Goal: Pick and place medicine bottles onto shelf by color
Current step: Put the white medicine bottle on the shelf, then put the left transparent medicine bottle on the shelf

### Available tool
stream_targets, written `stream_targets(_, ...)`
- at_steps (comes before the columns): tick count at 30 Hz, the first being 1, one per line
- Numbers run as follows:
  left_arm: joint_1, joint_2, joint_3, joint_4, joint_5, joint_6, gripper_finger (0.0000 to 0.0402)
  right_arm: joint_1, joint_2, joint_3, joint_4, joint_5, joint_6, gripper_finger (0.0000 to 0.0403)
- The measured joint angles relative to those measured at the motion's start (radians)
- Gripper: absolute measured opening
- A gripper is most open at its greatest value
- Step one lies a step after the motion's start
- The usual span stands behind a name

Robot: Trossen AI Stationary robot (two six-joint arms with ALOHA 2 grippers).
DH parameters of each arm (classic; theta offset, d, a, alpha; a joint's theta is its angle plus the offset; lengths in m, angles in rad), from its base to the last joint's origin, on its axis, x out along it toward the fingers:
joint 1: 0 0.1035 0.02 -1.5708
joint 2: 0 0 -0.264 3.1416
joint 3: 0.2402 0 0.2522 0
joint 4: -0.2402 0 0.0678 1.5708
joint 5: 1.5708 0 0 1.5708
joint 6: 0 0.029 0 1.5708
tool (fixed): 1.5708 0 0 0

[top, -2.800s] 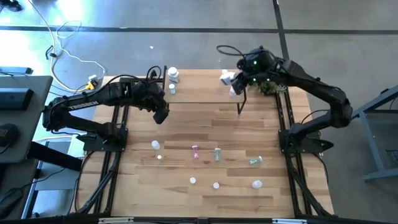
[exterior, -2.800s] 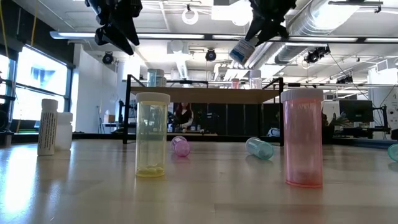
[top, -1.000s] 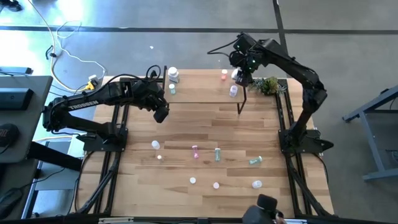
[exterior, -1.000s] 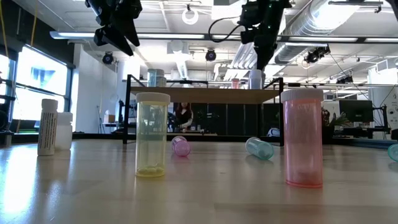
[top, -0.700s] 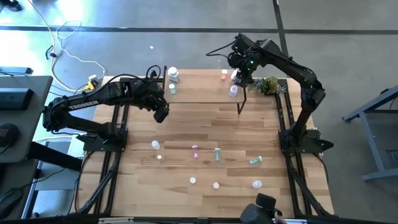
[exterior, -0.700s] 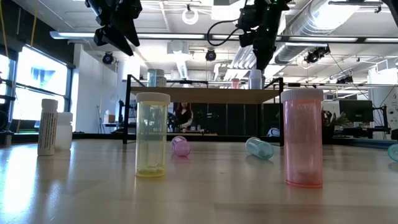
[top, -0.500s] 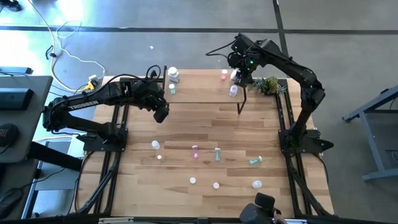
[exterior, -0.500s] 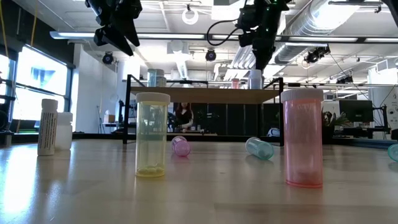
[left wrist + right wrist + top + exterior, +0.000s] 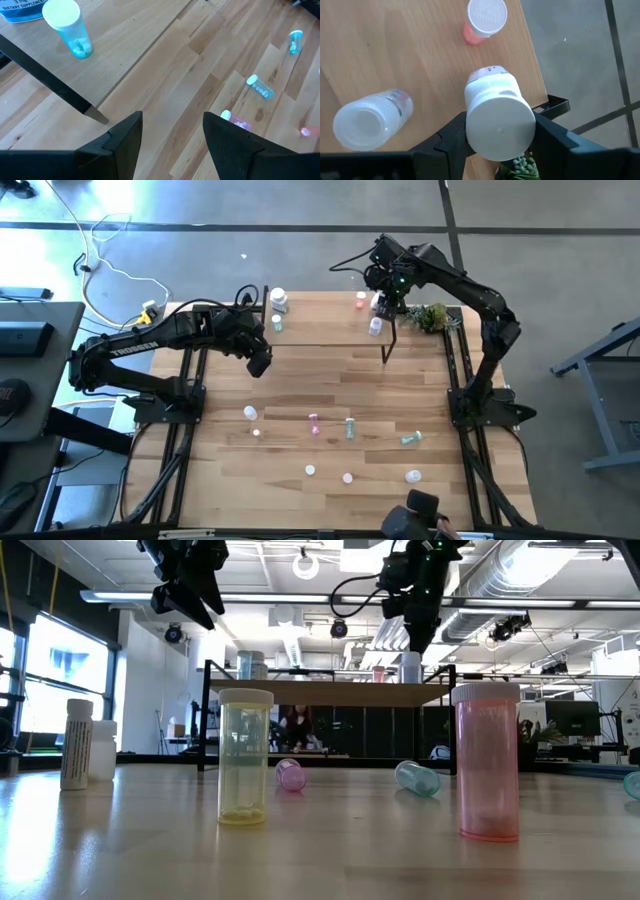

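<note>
Right wrist view shows right gripper (image 9: 500, 150) jaws parted around the white bottle (image 9: 499, 120) on the shelf (image 9: 395, 60); lift straight up, left gripper (image 9: 172, 145) open

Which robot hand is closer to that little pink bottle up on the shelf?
The right gripper: it hovers just beside the pink bottle over the shelf. The left gripper hangs beyond the shelf's opposite end.

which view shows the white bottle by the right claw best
The right wrist view: the white bottle is large near the middle, standing between the right claw's fingers on the shelf. The high view shows it as a small white speck under the arm; the low view has it hidden behind the other white bottle.
</note>
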Motion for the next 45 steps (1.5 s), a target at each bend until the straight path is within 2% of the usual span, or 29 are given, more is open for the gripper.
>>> stream_targets(11, 0.000, 0.000, 0.000, 0.000, 0.000, 0.000, 0.0197, 0.001, 0.005, 0.039, 0.007, 0.016, -0.001, 0.0209)
stream_targets(20, 0.000, 0.000, 0.000, -0.003, 0.000, 0.000, 0.0197, 0.001, 0.005, 0.099, -0.005, 0.055, -0.008, 0.0212)
stream_targets(26, -0.016, 0.000, 0.000, -0.019, 0.000, 0.001, 0.0197, 0.013, 0.004, 0.190, -0.030, 0.073, 0.062, 0.0213)
stream_targets(35, -0.143, 0.000, 0.000, -0.091, 0.000, -0.009, 0.0197, 0.026, 0.001, 0.302, -0.124, -0.013, 0.157, 0.0213)
stream_targets(39, -0.196, -0.001, -0.021, -0.127, -0.020, -0.081, 0.0197, 0.026, 0.001, 0.324, -0.160, -0.035, 0.187, 0.0213)
stream_targets(45, -0.247, 0.000, -0.132, -0.138, -0.024, -0.215, 0.0197, 0.043, 0.001, 0.363, -0.187, -0.027, 0.202, 0.0213)
